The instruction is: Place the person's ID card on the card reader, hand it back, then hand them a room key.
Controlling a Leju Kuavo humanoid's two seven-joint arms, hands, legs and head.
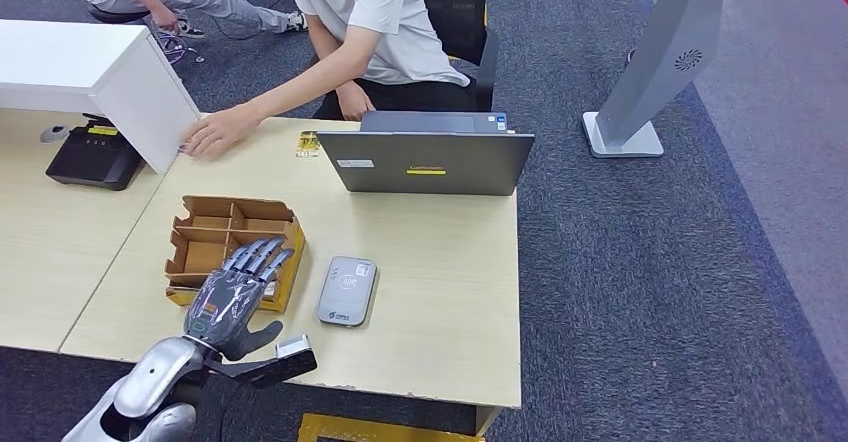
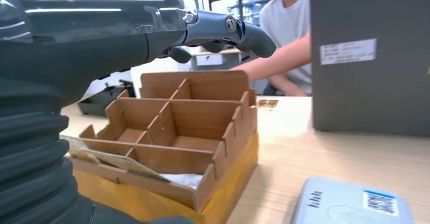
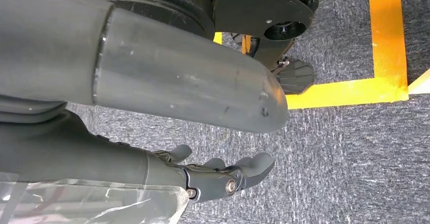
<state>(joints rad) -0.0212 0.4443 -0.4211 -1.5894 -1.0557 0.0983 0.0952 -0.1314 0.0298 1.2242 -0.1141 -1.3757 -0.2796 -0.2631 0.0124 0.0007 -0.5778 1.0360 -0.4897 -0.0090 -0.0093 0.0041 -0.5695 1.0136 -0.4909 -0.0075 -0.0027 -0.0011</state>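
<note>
My left hand (image 1: pixel 237 296) hovers over the near right edge of the brown cardboard divider box (image 1: pixel 222 235), fingers stretched apart and holding nothing; the left wrist view shows its fingers (image 2: pixel 238 31) above the box (image 2: pixel 182 127). The grey card reader (image 1: pixel 346 290) lies flat just right of the box and appears again in the left wrist view (image 2: pixel 350 203). A small yellowish card (image 1: pixel 308 144) lies on the table near the person's outstretched hand (image 1: pixel 213 133). My right hand (image 3: pixel 223 176) hangs over the carpet, fingers loosely spread and holding nothing.
An open grey laptop (image 1: pixel 425 160) stands at the far side of the wooden table (image 1: pixel 450 302). A white partition (image 1: pixel 110 72) and a black device (image 1: pixel 95 154) are at far left. A person sits behind the table. A grey stand (image 1: pixel 650 72) is on the carpet at right.
</note>
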